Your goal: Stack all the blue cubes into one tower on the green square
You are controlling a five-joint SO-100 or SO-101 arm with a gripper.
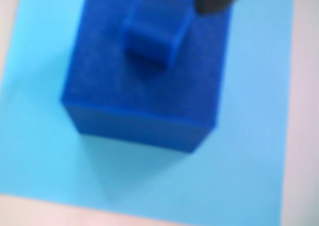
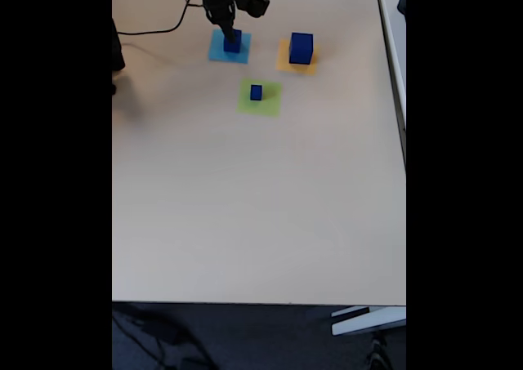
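A small blue cube (image 2: 256,92) sits alone on the green square (image 2: 270,104). Another blue cube (image 2: 233,43) rests on the light-blue square (image 2: 216,51), and the wrist view shows a little cube (image 1: 152,34) stacked on top of it (blurred, but touching). The largest cube (image 2: 301,48) stands on the orange-yellow square (image 2: 283,62). The gripper (image 2: 230,28) hangs right over the light-blue stack; you cannot tell how its jaws stand. The table (image 2: 261,207) lies pale around them.
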